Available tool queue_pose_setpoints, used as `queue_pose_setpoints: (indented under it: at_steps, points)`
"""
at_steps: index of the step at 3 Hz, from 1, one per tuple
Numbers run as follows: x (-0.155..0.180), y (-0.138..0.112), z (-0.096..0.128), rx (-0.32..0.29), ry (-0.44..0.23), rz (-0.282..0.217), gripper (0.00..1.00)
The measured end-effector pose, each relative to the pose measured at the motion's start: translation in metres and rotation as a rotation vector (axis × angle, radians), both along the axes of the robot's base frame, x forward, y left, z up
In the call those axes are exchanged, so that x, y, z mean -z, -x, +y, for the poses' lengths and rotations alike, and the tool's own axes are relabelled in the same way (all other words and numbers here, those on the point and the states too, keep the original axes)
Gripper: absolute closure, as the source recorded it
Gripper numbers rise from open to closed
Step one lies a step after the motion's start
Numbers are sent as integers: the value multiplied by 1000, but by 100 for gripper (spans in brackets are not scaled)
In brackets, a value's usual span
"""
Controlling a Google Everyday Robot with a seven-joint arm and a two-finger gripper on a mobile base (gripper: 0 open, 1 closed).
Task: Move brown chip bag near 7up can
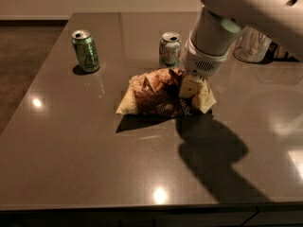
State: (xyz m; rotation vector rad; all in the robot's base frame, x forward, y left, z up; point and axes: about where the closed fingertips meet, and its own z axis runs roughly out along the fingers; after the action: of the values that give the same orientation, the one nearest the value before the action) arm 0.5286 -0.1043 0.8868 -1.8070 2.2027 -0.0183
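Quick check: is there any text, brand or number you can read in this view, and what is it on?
No text is legible.
Chip bag: white script on the brown middle, too blurred to read.
7up can: green markings, no legible letters.
Green can: dark-outlined triangular mark, no readable words.
Gripper, at the bag's right end: no label visible.

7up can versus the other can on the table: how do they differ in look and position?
The 7up can has a pale whitish-green body; the green can is darker with a dark-outlined triangular mark. The 7up can stands just behind the brown chip bag, close to the end effector at the bag's right end in view; the green can stands apart, far left. Both are upright on the table with silver tops.
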Motion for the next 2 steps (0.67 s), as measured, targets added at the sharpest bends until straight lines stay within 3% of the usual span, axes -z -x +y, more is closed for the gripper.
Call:
queue_pose_setpoints:
  at_steps: [1,2]
  points:
    - [2,-18,-19,64,17,-26,100]
    - [-6,-37,-32,114,26,-66,82]
